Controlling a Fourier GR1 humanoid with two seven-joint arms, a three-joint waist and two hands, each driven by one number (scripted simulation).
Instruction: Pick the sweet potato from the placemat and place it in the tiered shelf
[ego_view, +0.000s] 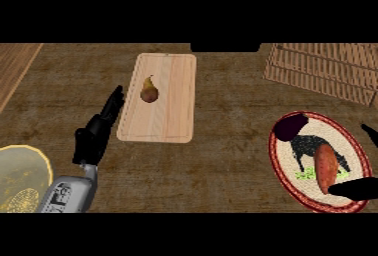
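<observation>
Right hand (353, 189) peeks in at the right edge with its fingers spread apart. One dark finger sits by the near end of the sweet potato (327, 167), another up by the placemat's (334, 131) far rim, and nothing is grasped. The sweet potato lies on the placemat at the table's (221, 165) right side, its long axis running away from the robot and its far end tipped slightly left. Left hand (98, 131) is open beside the cutting board (159, 115), straight fingers pointing away.

Right edge crops right hand (351, 189) and tiered shelf (325, 70).
</observation>
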